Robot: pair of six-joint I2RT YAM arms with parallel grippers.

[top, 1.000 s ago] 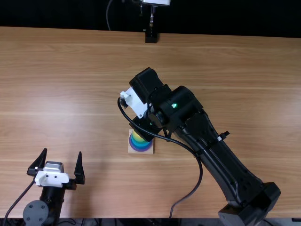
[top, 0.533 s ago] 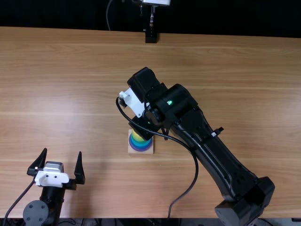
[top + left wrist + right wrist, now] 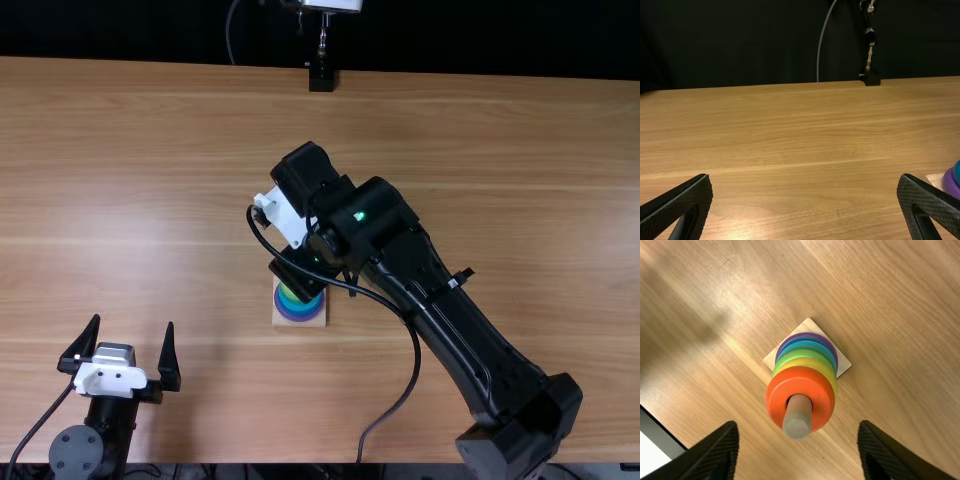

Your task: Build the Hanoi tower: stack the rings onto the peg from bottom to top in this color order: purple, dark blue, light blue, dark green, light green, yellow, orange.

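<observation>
Orange ring (image 3: pixel 777 395): topmost on the stack, around the wooden peg (image 3: pixel 798 417), whose rounded end shows through its hole.
Yellow ring (image 3: pixel 807 361): directly under the orange one.
Green: a light green band (image 3: pixel 802 354) below the yellow; whether a separate dark green ring sits there, I cannot tell.
Blue: blue bands (image 3: pixel 807 344) lower down, above the purple ring (image 3: pixel 807 334) at the bottom.
Square base (image 3: pixel 842 365): pale wood, flat on the worktop (image 3: pixel 480 150), near the middle of its width in the top view.
Right gripper (image 3: pixel 305 270): above the tower, covering part of it in the top view; fingers partly open — nothing held, with bare wood showing between each fingertip and the stack in its wrist view.
Left gripper (image 3: pixel 134 322): over the worktop's near left part, well apart from the tower; fingers spread wide, holding nothing.
Black cable (image 3: pixel 415 370): looped along the right arm — hanging down toward the near edge.
</observation>
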